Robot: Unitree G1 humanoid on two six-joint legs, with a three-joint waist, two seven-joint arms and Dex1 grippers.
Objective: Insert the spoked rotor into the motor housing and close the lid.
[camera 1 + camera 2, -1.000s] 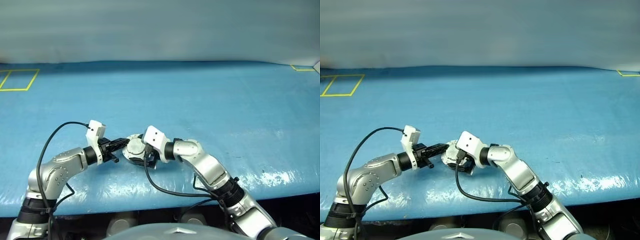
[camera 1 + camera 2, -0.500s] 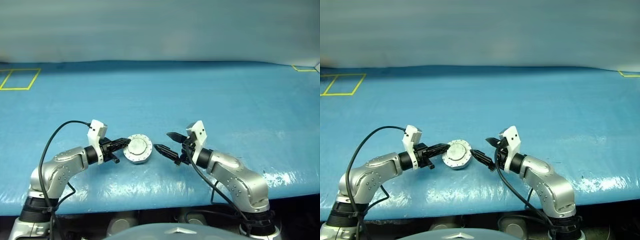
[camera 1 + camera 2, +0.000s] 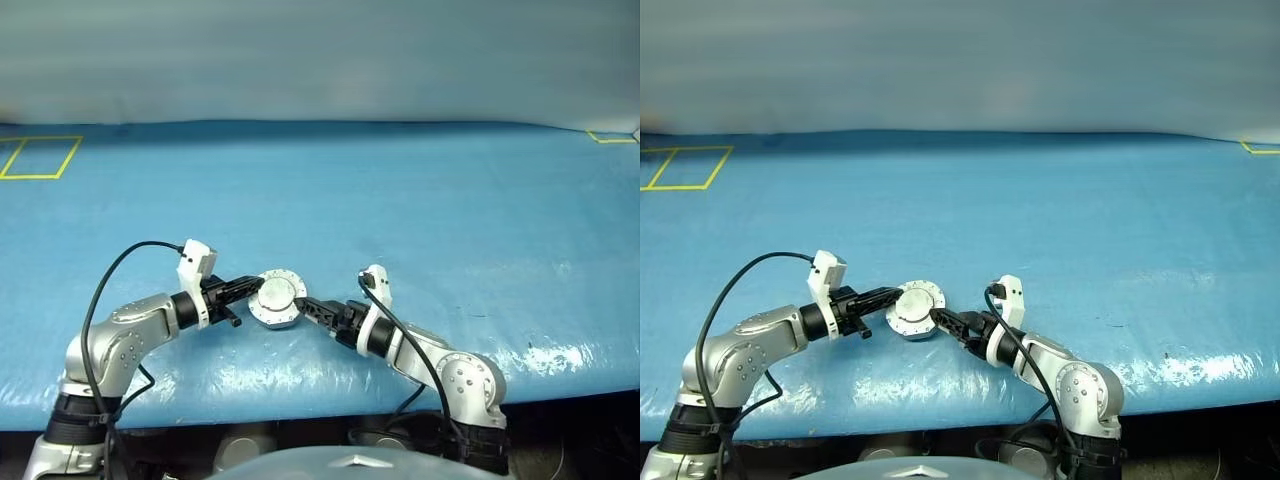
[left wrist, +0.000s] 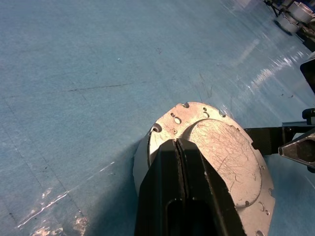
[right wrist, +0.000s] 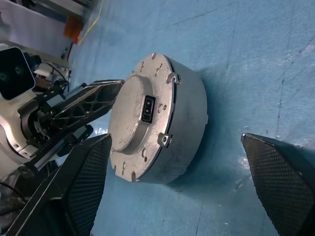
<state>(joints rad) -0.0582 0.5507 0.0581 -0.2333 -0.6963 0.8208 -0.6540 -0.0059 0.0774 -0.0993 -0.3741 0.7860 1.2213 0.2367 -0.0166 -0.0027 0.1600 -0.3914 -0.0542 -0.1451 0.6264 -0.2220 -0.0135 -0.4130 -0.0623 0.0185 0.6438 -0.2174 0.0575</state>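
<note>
Lid down on the motor housing: closed left gripper rests on its left rim, wide-open right gripper just beside its right.

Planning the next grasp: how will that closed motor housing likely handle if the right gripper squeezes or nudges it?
The motor housing looks like solid metal, so probably stiff and heavy for its size. Its smooth round wall may slip between fingers. Resting flat on the blue table, with the lid closed, it should slide rather than tip.
</note>
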